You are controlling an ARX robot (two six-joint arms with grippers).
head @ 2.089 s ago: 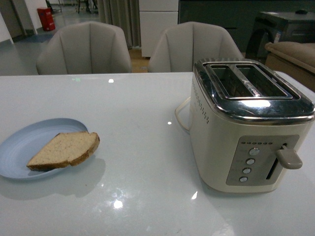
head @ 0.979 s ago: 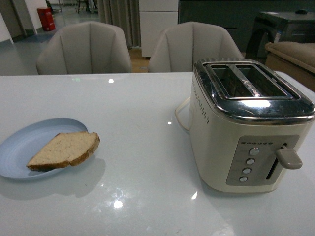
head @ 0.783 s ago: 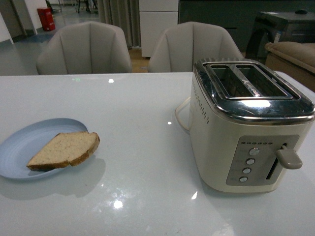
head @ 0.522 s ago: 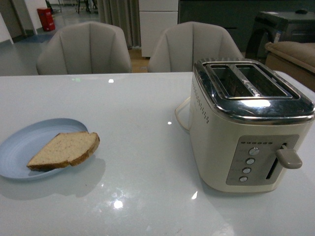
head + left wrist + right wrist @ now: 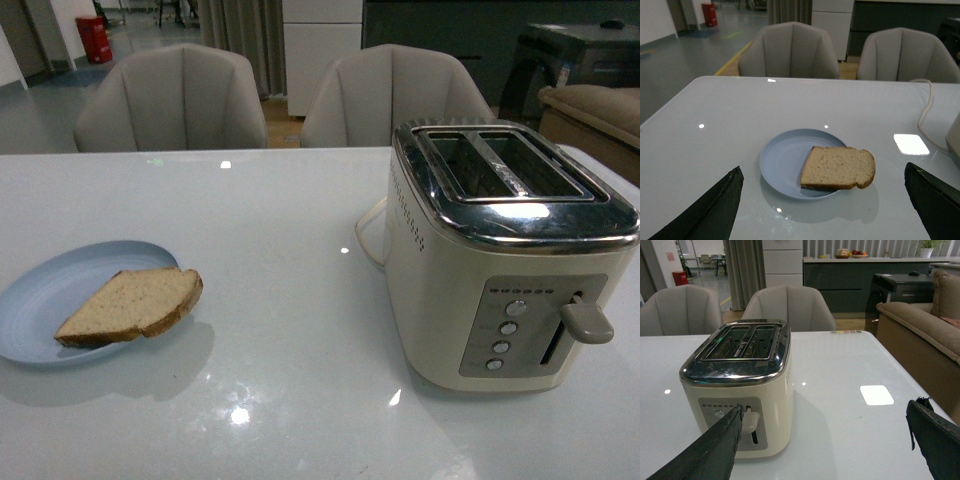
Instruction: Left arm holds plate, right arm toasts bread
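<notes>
White and glossy, the bench [image 5: 280, 200] fills most of the front view and mirrors a few ceiling lights. Two pale grey padded chairs [image 5: 170, 100] [image 5: 395, 95] stand side by side at its far edge, and a brown sofa [image 5: 920, 325] sits off to the right of the bench.

On the right half of the bench stands a cream toaster [image 5: 440, 280] with a chrome top. Its two long slots lie side by side and face upward, and its control panel faces the robot.

Well apart from it, on the left half of the bench, lies the pale blue plate [image 5: 50, 290], flat on the surface. The bread [image 5: 130, 303] rests on the plate's toaster-side half. It is a half-slice of light brown bread with a darker crust, and its rounded end reaches out past the rim toward the toaster.

Neither arm shows in the front view. The left gripper [image 5: 822, 169] appears in the left wrist view, where its two dark fingers [image 5: 715, 210] are spread wide and hold nothing. It is short of the plate and touches neither plate nor bread. The right gripper [image 5: 825, 406] is likewise spread wide and empty. One of its fingers [image 5: 935, 435] is clear of the toaster, while the other overlaps the panel in the picture — I cannot tell whether it touches.

A pale cord [image 5: 365, 235] loops from the toaster's far left side onto the bench. The toaster's lever [image 5: 587, 322] sits in the upper part of its track at the panel's right edge. A column of round buttons [image 5: 509, 328] runs just left of the lever.
</notes>
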